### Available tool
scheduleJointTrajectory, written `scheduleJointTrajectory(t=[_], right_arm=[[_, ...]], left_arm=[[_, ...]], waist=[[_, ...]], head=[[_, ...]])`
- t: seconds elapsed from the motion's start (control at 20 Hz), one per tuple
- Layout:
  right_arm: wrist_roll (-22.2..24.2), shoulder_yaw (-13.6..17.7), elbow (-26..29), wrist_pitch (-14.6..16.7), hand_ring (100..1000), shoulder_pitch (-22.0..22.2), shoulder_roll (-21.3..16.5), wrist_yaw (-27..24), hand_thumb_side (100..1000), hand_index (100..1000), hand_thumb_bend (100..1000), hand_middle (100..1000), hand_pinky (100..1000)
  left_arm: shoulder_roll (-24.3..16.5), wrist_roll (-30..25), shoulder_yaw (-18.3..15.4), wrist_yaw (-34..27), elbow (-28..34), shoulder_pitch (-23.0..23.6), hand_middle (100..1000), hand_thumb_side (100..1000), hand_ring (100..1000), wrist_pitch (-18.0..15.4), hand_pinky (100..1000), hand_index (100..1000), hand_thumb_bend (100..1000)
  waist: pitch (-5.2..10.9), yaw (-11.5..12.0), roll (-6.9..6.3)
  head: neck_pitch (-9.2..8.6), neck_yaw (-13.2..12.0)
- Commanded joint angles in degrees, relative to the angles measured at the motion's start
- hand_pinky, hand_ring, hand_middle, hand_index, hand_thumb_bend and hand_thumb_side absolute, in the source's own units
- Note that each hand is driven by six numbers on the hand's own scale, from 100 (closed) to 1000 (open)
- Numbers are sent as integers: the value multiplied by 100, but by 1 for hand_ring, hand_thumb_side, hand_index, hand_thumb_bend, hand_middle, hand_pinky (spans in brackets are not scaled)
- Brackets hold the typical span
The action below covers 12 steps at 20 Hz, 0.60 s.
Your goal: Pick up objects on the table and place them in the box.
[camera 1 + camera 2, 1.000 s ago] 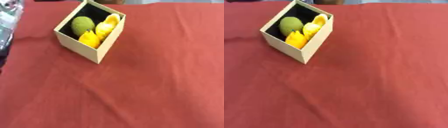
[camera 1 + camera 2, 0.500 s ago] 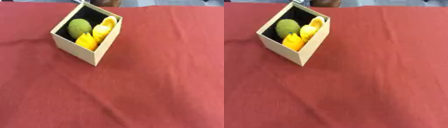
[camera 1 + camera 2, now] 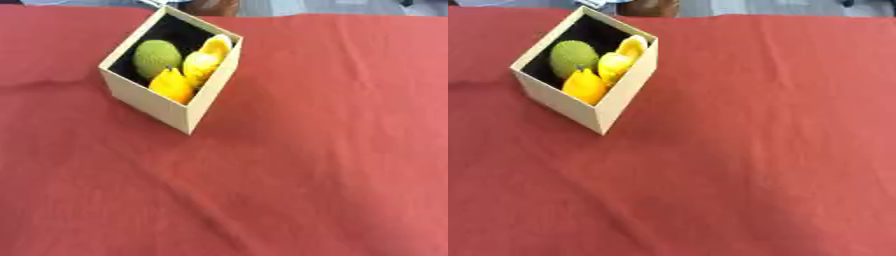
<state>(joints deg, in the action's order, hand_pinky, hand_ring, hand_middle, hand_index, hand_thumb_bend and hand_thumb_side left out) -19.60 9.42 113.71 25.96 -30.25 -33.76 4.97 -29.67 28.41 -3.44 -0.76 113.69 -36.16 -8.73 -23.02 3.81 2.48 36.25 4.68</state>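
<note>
We see neither hand, so we cannot tell their state. The box (image 3: 166, 107) sits toward ten o'clock on the red tabletop (image 3: 315, 150), holding a green fruit (image 3: 157, 56) beside yellow-orange ones (image 3: 188, 75), arranged as before; our view has shifted and our left hand has moved out of sight.

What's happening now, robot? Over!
No robot hand in view. Box sits on red tablecloth, holding a green round fruit and yellow-orange fruits. Nothing else on the cloth, nothing in the way.
</note>
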Motion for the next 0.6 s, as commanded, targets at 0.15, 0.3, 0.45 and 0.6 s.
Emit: scheduleJointTrajectory(t=[0.15,0.3,0.45,0.6], right_arm=[[-101,72,88,-8,833,14,17,162,480,773,100,745,836],[-69,69,88,11,836,37,37,175,486,777,100,748,840],[-26,70,88,28,837,40,48,177,488,778,100,749,854],[-3,68,88,56,839,28,58,174,491,781,100,750,863]], left_arm=[[-4,-83,-107,-24,90,9,741,686,740,-214,757,837,309],[35,-102,-125,7,90,32,743,680,741,-297,761,838,315],[79,-132,-131,28,90,55,744,681,742,-383,762,839,317],[118,-159,-145,92,90,66,746,676,744,-457,764,844,324]], waist=[[93,-15,-26],[83,-22,-47],[70,-25,-71],[59,-29,-86]], head=[[121,23],[171,39],[184,40],[184,39]])
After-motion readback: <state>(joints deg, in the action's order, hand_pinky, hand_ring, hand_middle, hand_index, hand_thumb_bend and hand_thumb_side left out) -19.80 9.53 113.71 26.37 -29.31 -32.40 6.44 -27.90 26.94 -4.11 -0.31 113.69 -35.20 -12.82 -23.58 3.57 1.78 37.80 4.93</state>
